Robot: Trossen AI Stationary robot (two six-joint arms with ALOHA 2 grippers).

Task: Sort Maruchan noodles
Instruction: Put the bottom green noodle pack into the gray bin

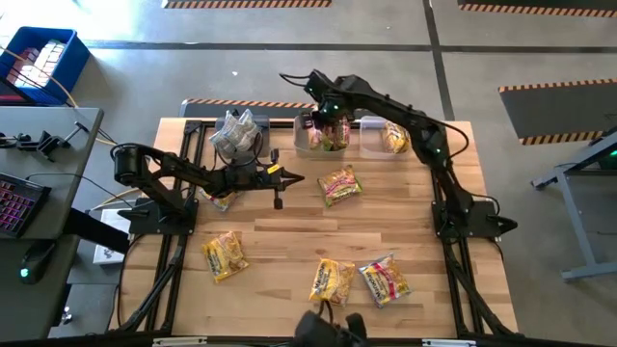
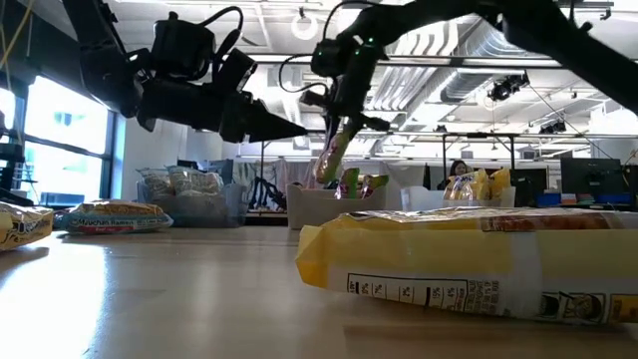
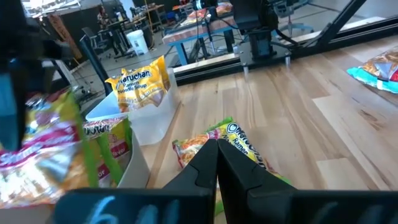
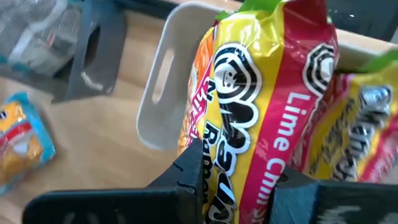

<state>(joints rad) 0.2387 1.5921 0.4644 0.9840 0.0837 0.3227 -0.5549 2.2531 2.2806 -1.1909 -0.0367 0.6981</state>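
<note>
Three rectangular plastic bins stand in a row along the far edge of the pale wooden surface: a grey bin piled with silvery packets, a clear middle bin and a clear right-hand bin holding one yellow packet. The right hand hangs over the middle bin, clenched on a yellow crinkly Maruchan packet with red and green print, labelled "Lime Chili", held upright above others already in that bin. The left hand hovers above the surface near the centre, its fingers pressed together with nothing between them. Just beyond its tip lies a loose yellow-and-green packet, flat on the wood. One more packet lies partly under the left arm. Three further yellow packets rest on the near half of the surface: one at the left, two close together at the centre right.
</note>
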